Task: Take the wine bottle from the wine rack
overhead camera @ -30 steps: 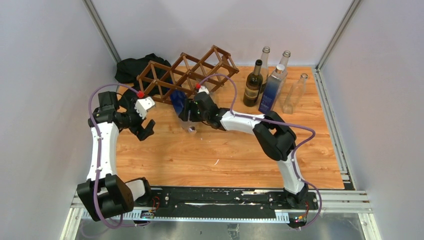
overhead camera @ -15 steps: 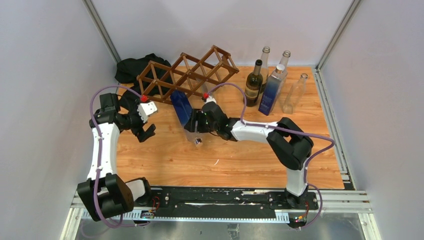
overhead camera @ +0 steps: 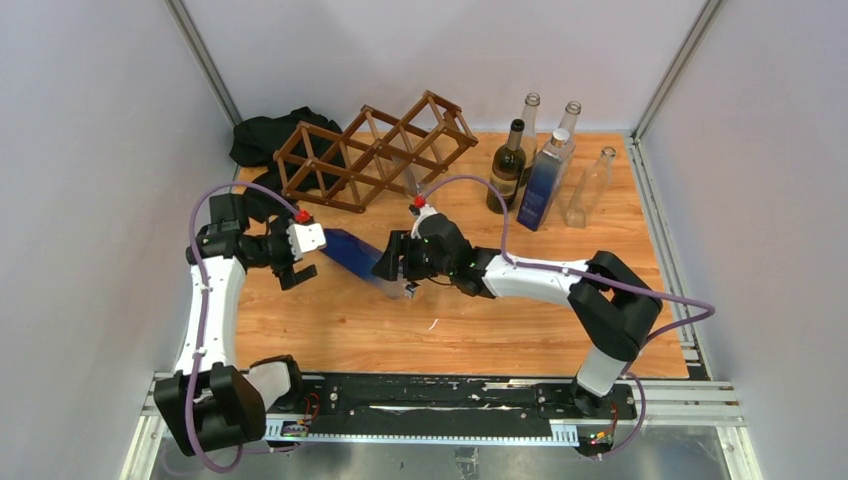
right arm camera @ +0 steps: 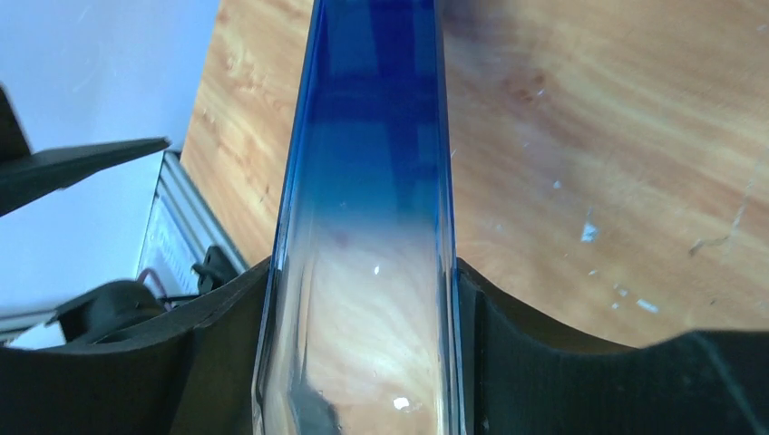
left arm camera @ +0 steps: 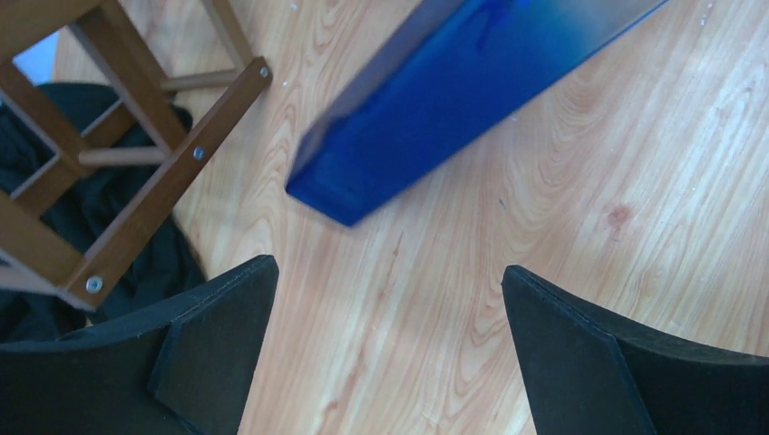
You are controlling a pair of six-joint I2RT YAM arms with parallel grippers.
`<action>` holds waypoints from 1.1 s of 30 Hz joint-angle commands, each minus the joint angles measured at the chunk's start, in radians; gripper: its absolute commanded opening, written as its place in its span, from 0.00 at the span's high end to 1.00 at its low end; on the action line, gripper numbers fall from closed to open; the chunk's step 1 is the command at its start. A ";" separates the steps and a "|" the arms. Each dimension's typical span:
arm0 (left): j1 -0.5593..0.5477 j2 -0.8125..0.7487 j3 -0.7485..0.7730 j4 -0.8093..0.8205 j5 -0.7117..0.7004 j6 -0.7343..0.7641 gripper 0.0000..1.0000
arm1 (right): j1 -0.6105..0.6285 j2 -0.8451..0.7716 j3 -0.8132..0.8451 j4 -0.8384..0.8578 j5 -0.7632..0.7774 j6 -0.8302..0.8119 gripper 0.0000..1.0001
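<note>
The square-sided glass wine bottle (overhead camera: 352, 254), deep blue at its base and fading to clear toward the neck, is out of the dark brown wooden lattice wine rack (overhead camera: 375, 150) and lies nearly level over the light wooden counter (overhead camera: 450, 325), near of the rack and well apart from its sticks. Its blue base points left and slightly far; its clear neck end points right and near. No part of it touches the counter. The right claw (overhead camera: 397, 264) grips the bottle around its clear upper part, and in the right wrist view the black fingers (right arm camera: 227, 313) press against both flat sides of the glass, with the right claw (right arm camera: 363, 304) closed snugly on it. The left claw (overhead camera: 298, 262) sits just left of the bottle's base with its fingers spread wide and nothing between them; from the left wrist the blue base (left arm camera: 399, 136) shows just beyond the fingertips (left arm camera: 231, 299) of the left claw (left arm camera: 385, 272), apart from both. The near left corner of the rack (left arm camera: 136, 181) stands to the left in that view, with a crumpled black cloth (left arm camera: 54, 208) behind and under it. At the far right of the counter stands a cluster of upright bottles: a dark green glass bottle (overhead camera: 507, 165), a second blue-tinted square bottle (overhead camera: 543, 182) and three clear glass bottles (overhead camera: 590, 185).
</note>
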 commanded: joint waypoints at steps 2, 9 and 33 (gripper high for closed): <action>-0.078 -0.028 -0.035 -0.003 -0.007 0.084 0.00 | 0.021 -0.109 -0.032 0.112 -0.052 0.013 1.00; -0.174 -0.144 -0.092 -0.016 -0.020 0.186 0.00 | 0.020 -0.181 -0.033 0.010 -0.081 -0.033 1.00; -0.473 -0.177 -0.264 0.107 -0.175 0.186 0.00 | 0.012 -0.313 -0.002 -0.068 -0.309 -0.006 1.00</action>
